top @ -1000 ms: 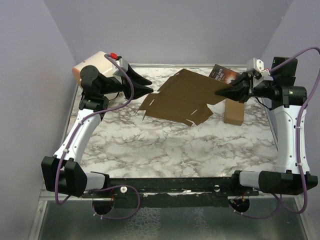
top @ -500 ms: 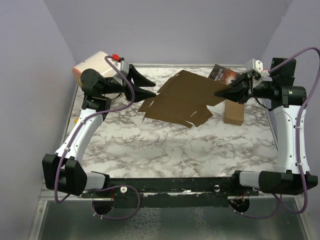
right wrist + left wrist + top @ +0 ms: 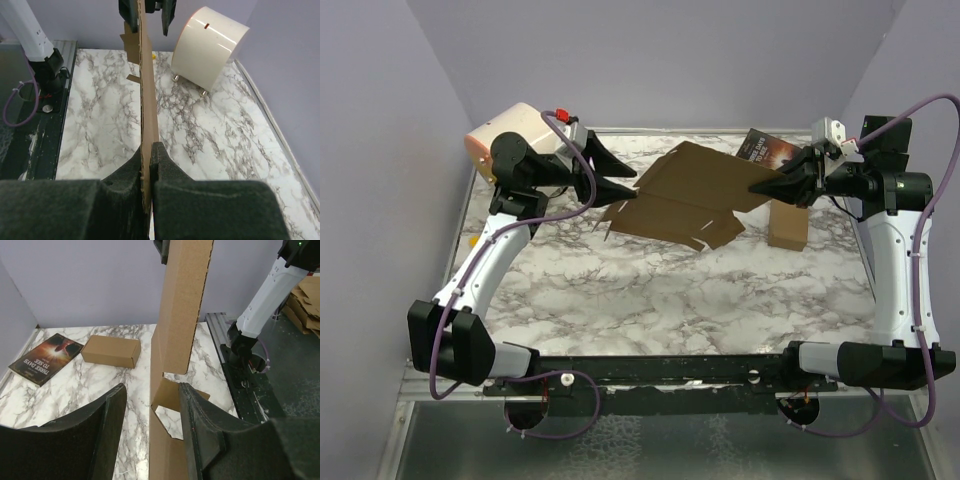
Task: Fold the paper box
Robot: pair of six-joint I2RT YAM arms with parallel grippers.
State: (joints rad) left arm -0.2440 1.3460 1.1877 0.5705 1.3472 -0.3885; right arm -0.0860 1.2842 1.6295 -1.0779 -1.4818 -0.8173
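Brown die-cut cardboard sheet, the paper box [image 3: 695, 190], seen from above tilted over the white marble table [image 3: 650, 290]; right gripper [image 3: 760, 187] clamped on its right edge, left gripper [image 3: 630, 186] at its left edge. From the left wrist: paper box edge-on between half-parted fingers, clear gap on one side, other finger perhaps touching. From the right wrist: fingers pinched tight on the cardboard.

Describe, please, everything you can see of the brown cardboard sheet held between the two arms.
The paper box is a plain brown, unprinted die-cut cardboard sheet, unfolded, with flaps, slots, notches and crease lines. It hangs tilted above the marble table. The right claw is shut on its right edge; the open left claw straddles its left edge, not gripping.
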